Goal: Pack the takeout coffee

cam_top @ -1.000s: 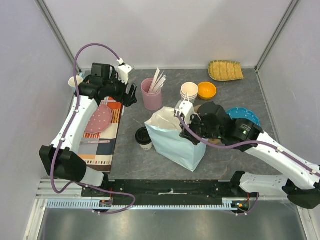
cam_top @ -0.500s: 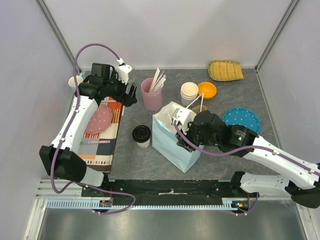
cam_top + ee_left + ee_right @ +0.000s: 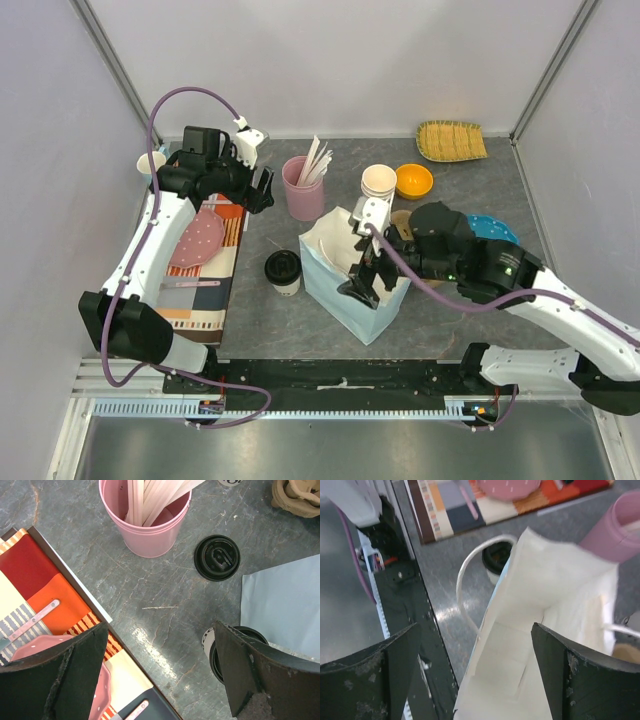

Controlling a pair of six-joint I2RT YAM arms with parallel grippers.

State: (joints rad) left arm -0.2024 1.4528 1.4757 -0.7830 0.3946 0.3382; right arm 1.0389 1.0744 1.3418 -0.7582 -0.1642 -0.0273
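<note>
Right fingers (image 3: pixel 590 680) stand spread wide with nothing between them, just over the open mouth of the bag (image 3: pixel 330 292), which stands upright on the bench (image 3: pixel 470 190). My left fingers (image 3: pixel 60 680) are spread about as wide and are empty too, well off to the bag's left and farther back. The coffee (image 3: pixel 284 272) stands upright with its lid on, on the bench just beside the bag's left wall, so it is not packed yet. As I judge it, the step is to fetch the cup and set it inside. To do that well I would take it with my left fingers by the paper wall below the lid, not by the lid, which might pop off. I would squeeze only lightly, keep it level, and lift it above the rim before crossing over. I would lower it straight down, clear of the handle (image 3: pixel 462 585). My right fingers should leave the mouth free or steady the bag's far rim.
</note>
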